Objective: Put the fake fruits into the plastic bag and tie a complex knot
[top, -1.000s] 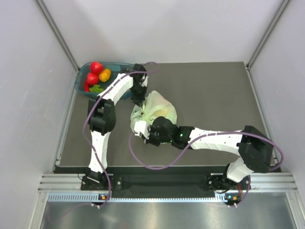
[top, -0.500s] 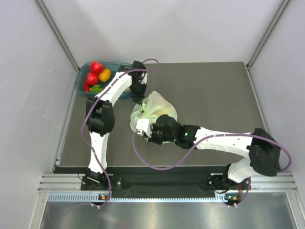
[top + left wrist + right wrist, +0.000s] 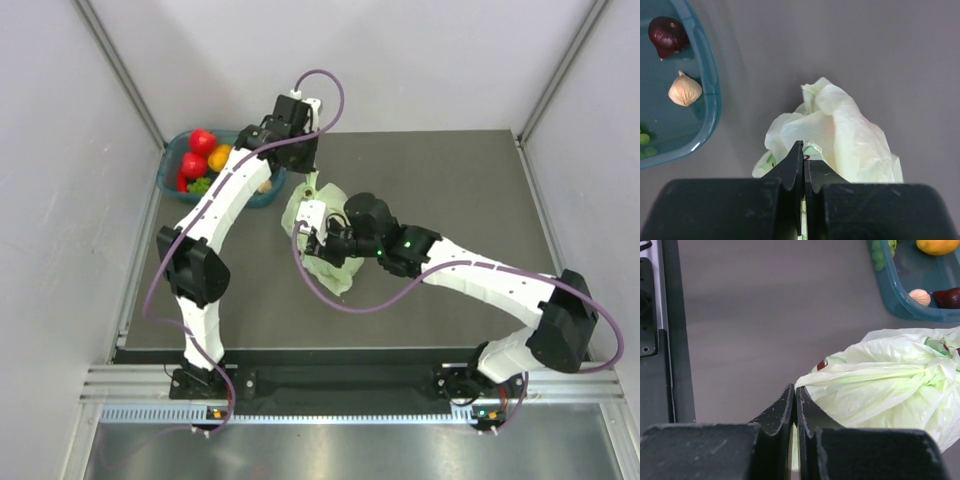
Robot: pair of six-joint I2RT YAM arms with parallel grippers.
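since a second before, both arms had swung toward the teal basket (image 3: 178,150): the left wrist had risen over its right end, the right gripper (image 3: 318,232) had moved up from the near edge, and the plastic bag (image 3: 328,270) had shifted with them; one bag, one basket, two grippers were in view; the left gripper (image 3: 803,150) was pinched tight on a thin strip of the bag's pale-green film, just right of the basket; the right gripper (image 3: 795,390) was likewise clamped on a stretched fold of the bag, a little further from the basket; a twisted lump, the knot (image 3: 934,374), gathered the film on the bag's basket side; in the basket lay three red fruits (image 3: 203,140), one orange-yellow fruit (image 3: 220,157), one green cluster (image 3: 202,185), one pale bulb (image 3: 685,90) and one dark purple fruit (image 3: 667,35); the basket was cut off in both wrist views; inside the bag only a red patch (image 3: 822,364) and a green patch showed through, so its contents could not be counted; from above the left fingers were hard to make out.
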